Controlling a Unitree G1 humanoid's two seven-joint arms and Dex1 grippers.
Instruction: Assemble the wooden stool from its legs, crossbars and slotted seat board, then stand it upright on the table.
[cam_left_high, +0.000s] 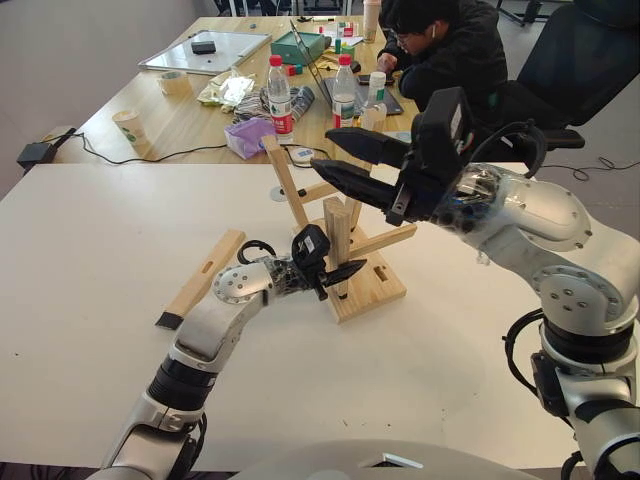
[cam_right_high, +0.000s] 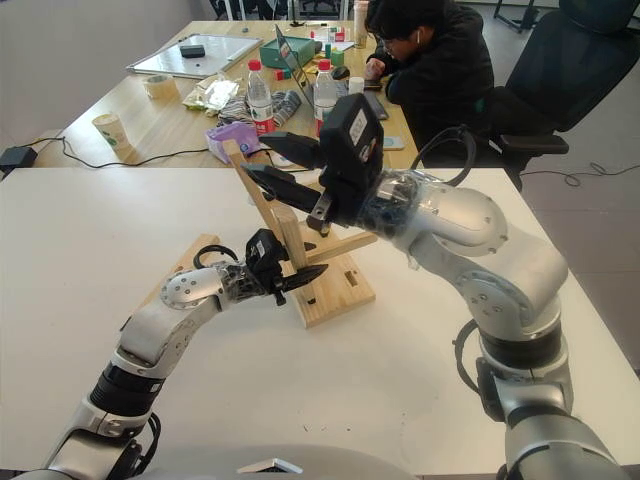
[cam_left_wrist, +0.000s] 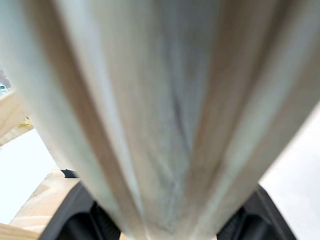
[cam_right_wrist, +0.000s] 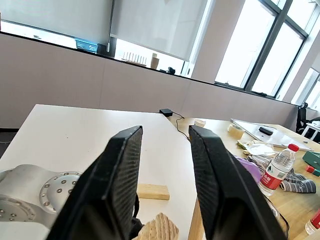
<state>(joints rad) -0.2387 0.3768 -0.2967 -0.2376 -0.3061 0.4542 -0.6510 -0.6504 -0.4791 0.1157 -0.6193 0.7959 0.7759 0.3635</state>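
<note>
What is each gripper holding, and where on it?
The left gripper clamps an upright leg by its lower half, just above the seat board. The right gripper is open and empty.

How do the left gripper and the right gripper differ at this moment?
The left gripper is shut on an upright leg; the right gripper is open and empty. The left gripper sits low by the seat board; the right gripper hangs higher up. Both are black.
</note>
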